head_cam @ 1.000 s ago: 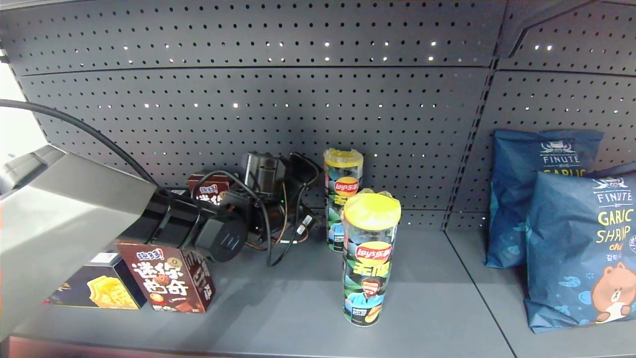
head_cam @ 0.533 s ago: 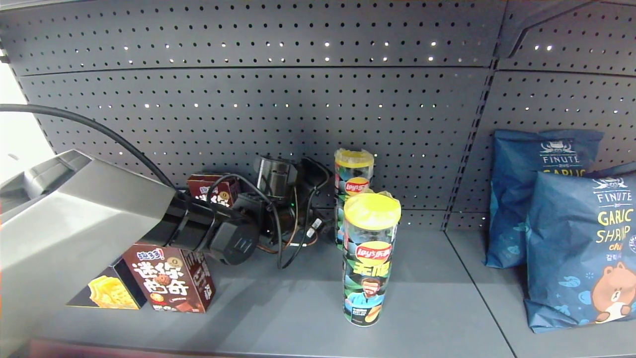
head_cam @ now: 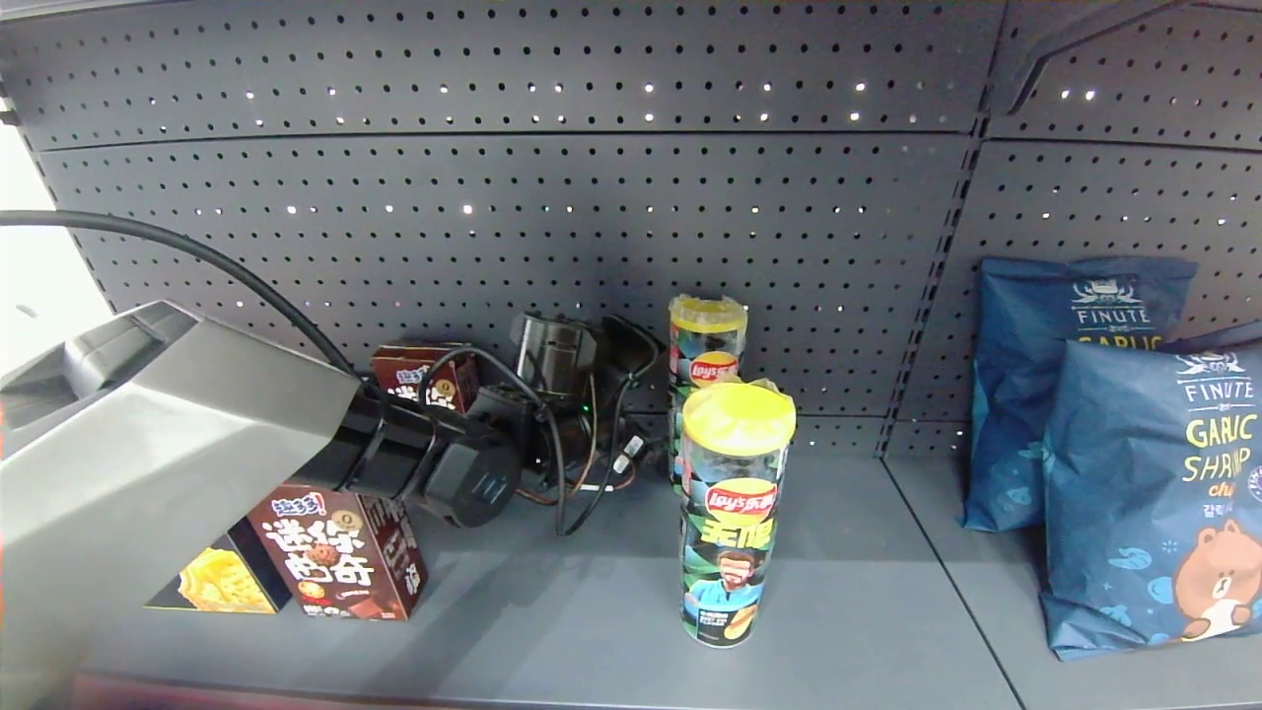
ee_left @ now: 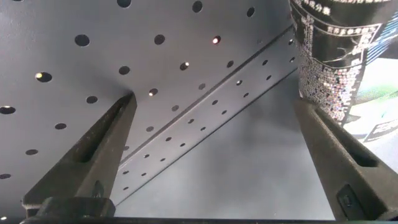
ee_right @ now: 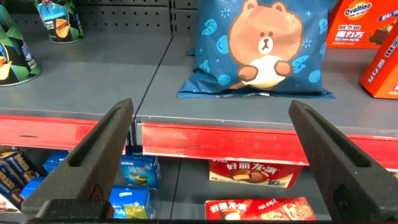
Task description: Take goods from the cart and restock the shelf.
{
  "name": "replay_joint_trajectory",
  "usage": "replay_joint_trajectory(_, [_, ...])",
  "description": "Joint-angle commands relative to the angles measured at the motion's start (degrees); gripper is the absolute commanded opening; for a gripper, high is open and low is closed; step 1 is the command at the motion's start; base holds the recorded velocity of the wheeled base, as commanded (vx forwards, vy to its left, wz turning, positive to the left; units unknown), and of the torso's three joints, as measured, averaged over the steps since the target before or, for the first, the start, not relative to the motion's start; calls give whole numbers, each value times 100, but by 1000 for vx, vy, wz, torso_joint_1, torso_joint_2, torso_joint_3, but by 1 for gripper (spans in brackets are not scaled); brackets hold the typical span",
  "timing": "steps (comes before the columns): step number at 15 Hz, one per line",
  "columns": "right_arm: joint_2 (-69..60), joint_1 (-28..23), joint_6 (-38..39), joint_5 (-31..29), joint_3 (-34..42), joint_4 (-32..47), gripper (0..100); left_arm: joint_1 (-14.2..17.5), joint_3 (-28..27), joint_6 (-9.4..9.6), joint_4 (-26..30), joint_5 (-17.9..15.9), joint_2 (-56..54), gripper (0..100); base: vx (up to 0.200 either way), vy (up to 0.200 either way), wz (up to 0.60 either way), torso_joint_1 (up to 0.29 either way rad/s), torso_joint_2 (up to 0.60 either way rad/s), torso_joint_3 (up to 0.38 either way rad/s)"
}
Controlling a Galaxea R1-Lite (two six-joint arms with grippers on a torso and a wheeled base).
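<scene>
Two chips cans with yellow lids stand on the grey shelf (head_cam: 838, 592): the front can (head_cam: 735, 513) mid-shelf, the rear can (head_cam: 704, 360) close behind it by the pegboard. My left arm's wrist (head_cam: 552, 394) lies at the back of the shelf just left of the rear can. My left gripper (ee_left: 211, 99) is open and faces the pegboard with nothing between its fingers; the rear can (ee_left: 342, 56) stands right by one fingertip (ee_left: 311, 124). My right gripper (ee_right: 211, 106) hangs open and empty in front of a lower shelf.
A brown cookie box (head_cam: 340, 552) and a yellow-printed box (head_cam: 212, 582) sit at the front left, a small brown box (head_cam: 424, 375) behind them. Blue snack bags (head_cam: 1154, 493) fill the right bay. A bear-print bag (ee_right: 258, 50) is among them, and the shelf is red-edged.
My left arm has slid right along the back of the shelf, and the rear can has shifted right with it, ending behind the front can. Most of the shift came early.
</scene>
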Motion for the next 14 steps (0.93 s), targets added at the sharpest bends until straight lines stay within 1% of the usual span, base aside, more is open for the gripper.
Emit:
replay_joint_trajectory(1, [7, 4, -3, 4, 0, -1, 100, 32, -32, 10, -5, -3, -80, 100, 0, 0, 0, 0, 0, 0])
replay_joint_trajectory(2, [7, 4, -3, 4, 0, -1, 100, 50, -67, 19, 3, -3, -203, 100, 0, 0, 0, 0, 0, 0])
replay_joint_trajectory(4, [7, 4, -3, 4, 0, -1, 100, 120, -190, 37, 223, -3, -441, 100, 0, 0, 0, 0, 0, 0])
replay_joint_trajectory(5, [7, 4, -3, 4, 0, -1, 100, 164, -313, 37, 592, -3, -722, 100, 0, 0, 0, 0, 0, 0])
replay_joint_trajectory(7, [7, 4, -3, 4, 0, -1, 100, 208, -295, 37, 953, -3, -1161, 100, 0, 0, 0, 0, 0, 0])
replay_joint_trajectory(9, [7, 4, -3, 4, 0, -1, 100, 217, -216, 28, 1172, 6, -1689, 100, 0, 0, 0, 0, 0, 0])
replay_joint_trajectory(11, [7, 4, -3, 4, 0, -1, 100, 314, -49, 28, 1339, 15, -2251, 100, 0, 0, 0, 0, 0, 0])
replay_joint_trajectory(13, [7, 4, -3, 4, 0, -1, 100, 340, 56, 2, 1410, 261, -2708, 100, 0, 0, 0, 0, 0, 0])
replay_joint_trajectory(14, [7, 4, -3, 4, 0, -1, 100, 366, 197, 2, 1427, 340, -3033, 100, 0, 0, 0, 0, 0, 0])
